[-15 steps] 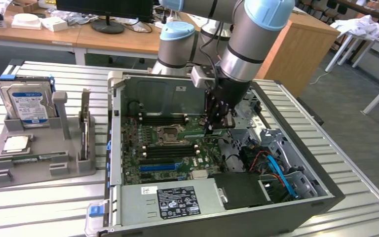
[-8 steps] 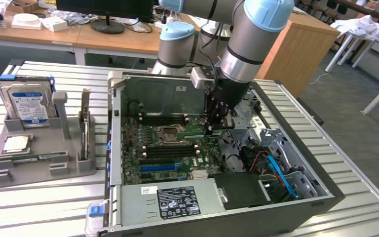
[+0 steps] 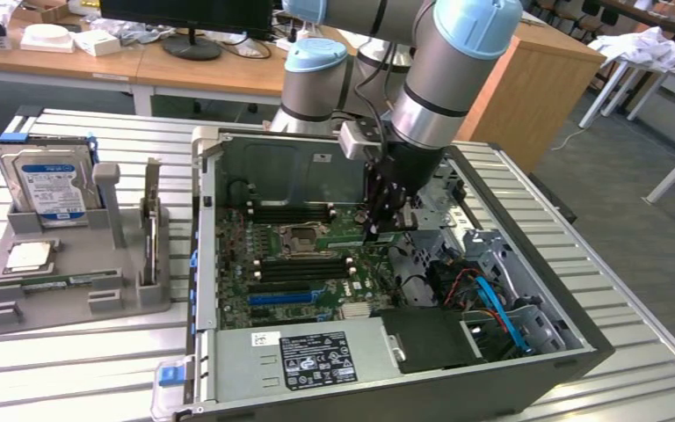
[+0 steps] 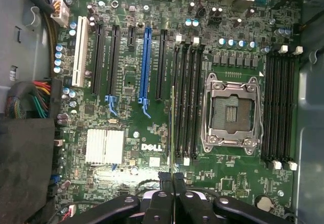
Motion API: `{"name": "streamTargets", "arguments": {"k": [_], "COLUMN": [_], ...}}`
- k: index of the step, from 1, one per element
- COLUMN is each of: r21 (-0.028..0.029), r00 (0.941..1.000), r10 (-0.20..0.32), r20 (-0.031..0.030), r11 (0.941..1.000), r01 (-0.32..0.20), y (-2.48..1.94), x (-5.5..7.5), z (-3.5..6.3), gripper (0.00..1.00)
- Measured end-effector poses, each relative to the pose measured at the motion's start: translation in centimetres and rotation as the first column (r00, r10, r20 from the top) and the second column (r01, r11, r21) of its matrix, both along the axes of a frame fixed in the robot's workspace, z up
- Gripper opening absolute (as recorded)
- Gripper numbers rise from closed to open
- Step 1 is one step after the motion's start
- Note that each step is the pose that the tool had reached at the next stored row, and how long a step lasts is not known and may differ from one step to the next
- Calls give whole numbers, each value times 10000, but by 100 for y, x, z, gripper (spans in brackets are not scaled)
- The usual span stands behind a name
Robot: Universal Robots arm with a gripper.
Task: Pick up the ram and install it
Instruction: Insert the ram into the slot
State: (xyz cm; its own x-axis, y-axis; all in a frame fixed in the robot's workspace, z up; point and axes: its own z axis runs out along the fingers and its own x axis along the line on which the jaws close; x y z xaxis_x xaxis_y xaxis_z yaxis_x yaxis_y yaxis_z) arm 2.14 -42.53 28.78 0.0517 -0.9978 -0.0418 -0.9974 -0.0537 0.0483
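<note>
1. Exterior view: a slatted metal surface (image 3: 68,360) carries an open computer case (image 3: 572,345) at the frame's centre, with a grey parts tray (image 3: 68,303) at the exterior view's left.
2. A robot arm (image 3: 455,61) reaches down from the upper middle into the case, over the green motherboard (image 3: 314,244).
3. Its pincer (image 3: 375,227) is closed on the ram (image 4: 172,127), held above the memory slots (image 4: 187,102) beside the empty processor socket (image 4: 230,113).
4. Wrist view shows the ram edge-on, a thin greenish line; chips and label cannot be made out.
5. Likely light, stiff and fragile, it is best gripped by the long upper edge, clear of contacts.
</note>
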Motion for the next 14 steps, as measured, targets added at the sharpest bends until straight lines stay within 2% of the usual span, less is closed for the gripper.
{"name": "streamTargets", "arguments": {"k": [14], "r21": [0], "r00": [10000], "r10": [0], "r20": [0], "r11": [10000], "r01": [0], "y": [0], "x": [0], "z": [-40], "gripper": [12]}}
